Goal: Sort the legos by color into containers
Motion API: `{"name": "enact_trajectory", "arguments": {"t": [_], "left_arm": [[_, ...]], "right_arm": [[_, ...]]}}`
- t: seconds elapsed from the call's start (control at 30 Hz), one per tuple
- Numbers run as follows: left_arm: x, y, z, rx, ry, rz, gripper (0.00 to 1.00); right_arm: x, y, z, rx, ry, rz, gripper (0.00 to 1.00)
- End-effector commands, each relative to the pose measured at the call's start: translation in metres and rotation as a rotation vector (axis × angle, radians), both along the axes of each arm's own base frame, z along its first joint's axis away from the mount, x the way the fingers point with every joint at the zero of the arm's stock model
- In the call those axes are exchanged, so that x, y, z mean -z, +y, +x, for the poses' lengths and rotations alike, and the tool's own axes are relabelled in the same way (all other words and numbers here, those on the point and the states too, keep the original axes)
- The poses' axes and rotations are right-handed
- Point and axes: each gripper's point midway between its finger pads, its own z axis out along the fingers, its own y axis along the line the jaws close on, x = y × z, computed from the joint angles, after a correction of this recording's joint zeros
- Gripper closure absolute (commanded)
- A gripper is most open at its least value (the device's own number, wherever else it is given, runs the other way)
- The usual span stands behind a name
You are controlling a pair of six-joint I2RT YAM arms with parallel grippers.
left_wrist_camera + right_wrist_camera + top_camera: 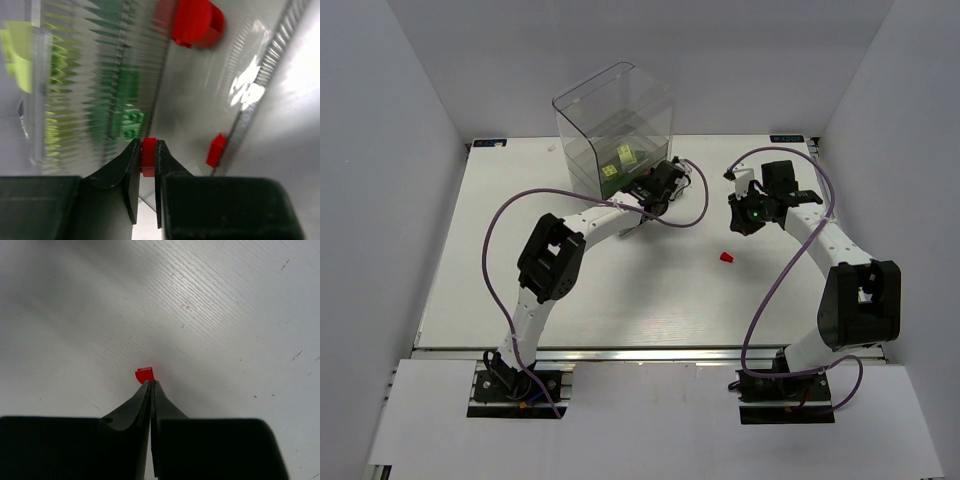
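A small red plastic studded brick (148, 160) is pinched between the black fingers of the left gripper (147, 146), its narrow visible face set lengthwise along them and pointed toward the clear grey-tinted plastic drawer unit (582, 125) at the far side of the white table (570, 300). Two more red bricks (197, 22) are seen ahead of it, with dark green bricks (131, 125) and pale yellow-green ones (17, 55) blurred behind ribbed plastic. The right gripper (150, 385) is pressed fully together on nothing, and a lone red tapered piece (725, 258) is seen lying on the table near it.
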Motion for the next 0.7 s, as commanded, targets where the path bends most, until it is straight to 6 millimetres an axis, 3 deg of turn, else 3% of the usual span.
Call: {"name": "enact_trajectory", "arguments": {"t": [0.0,0.07,0.1,0.13,0.17,0.2,0.3,0.5,0.57,0.67], "left_arm": [[-0.032,-0.002,0.015,-0.031,-0.093,-0.05,1.0],[-0.022,0.0,0.012,-0.037,-0.076,-0.054,0.97],[-0.018,0.0,0.011,-0.046,-0.07,-0.065,0.83],[-0.02,0.001,0.009,-0.053,-0.072,-0.073,0.75],[-0.016,0.003,0.007,-0.057,-0.061,-0.069,0.68],[-0.015,0.002,0.006,-0.065,-0.059,-0.088,0.55],[-0.024,0.003,0.004,-0.092,-0.071,-0.131,0.38],[-0.058,-0.004,0.008,-0.11,-0.119,-0.223,0.29],[-0.076,-0.008,0.002,-0.1,-0.13,-0.259,0.33],[-0.085,-0.008,-0.006,-0.089,-0.125,-0.311,0.42]], "right_arm": [[-0.006,-0.001,-0.001,-0.012,-0.019,0.005,0.93],[-0.005,0.001,-0.002,-0.02,-0.011,0.008,0.8],[-0.004,0.001,-0.002,-0.021,-0.007,0.007,0.75],[-0.005,0.002,-0.003,-0.03,-0.006,0.009,0.62],[-0.004,0.002,-0.003,-0.042,-0.002,0.009,0.57],[-0.004,0.003,-0.006,-0.053,0.006,0.009,0.44],[-0.002,0.013,-0.02,-0.192,0.048,0.021,0.28],[0.01,0.02,-0.041,-0.451,0.069,0.016,0.27],[0.023,0.014,-0.04,-0.461,0.088,-0.031,0.29],[0.034,0.005,-0.035,-0.467,0.098,-0.087,0.31]]}}
